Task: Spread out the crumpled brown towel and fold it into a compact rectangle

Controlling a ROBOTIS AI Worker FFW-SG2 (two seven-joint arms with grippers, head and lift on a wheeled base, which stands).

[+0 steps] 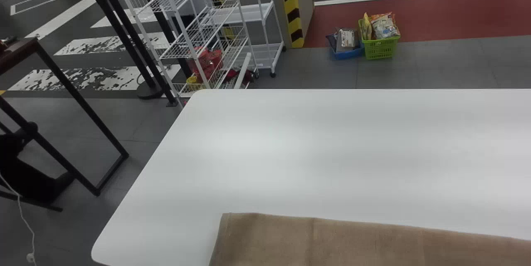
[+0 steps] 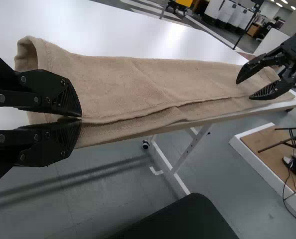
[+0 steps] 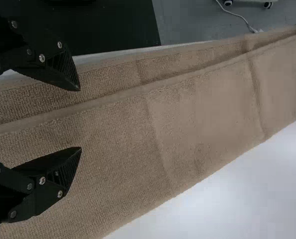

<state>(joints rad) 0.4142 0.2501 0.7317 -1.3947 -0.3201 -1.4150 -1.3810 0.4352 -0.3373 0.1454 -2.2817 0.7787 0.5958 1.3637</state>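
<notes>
The brown towel (image 1: 352, 241) lies as a long folded strip along the near edge of the white table. Its upper layer ends a little short of the lower layer's edge in the left wrist view, and its end at the left gripper curls up in a rounded fold. My left gripper (image 2: 81, 118) is closed on the towel's near edge, close to that curled end. Over the towel (image 3: 188, 124) in the right wrist view, my right gripper (image 3: 80, 119) stands open, nothing pinched between its fingers, towards the strip's other end. Shallow creases cross the cloth.
The white table (image 1: 290, 150) extends beyond the towel. White wire shelves (image 1: 199, 29) stand on the floor past its far left corner, a dark-legged table (image 1: 79, 96) at the left. Blue and green baskets (image 1: 379, 48) sit on the floor behind.
</notes>
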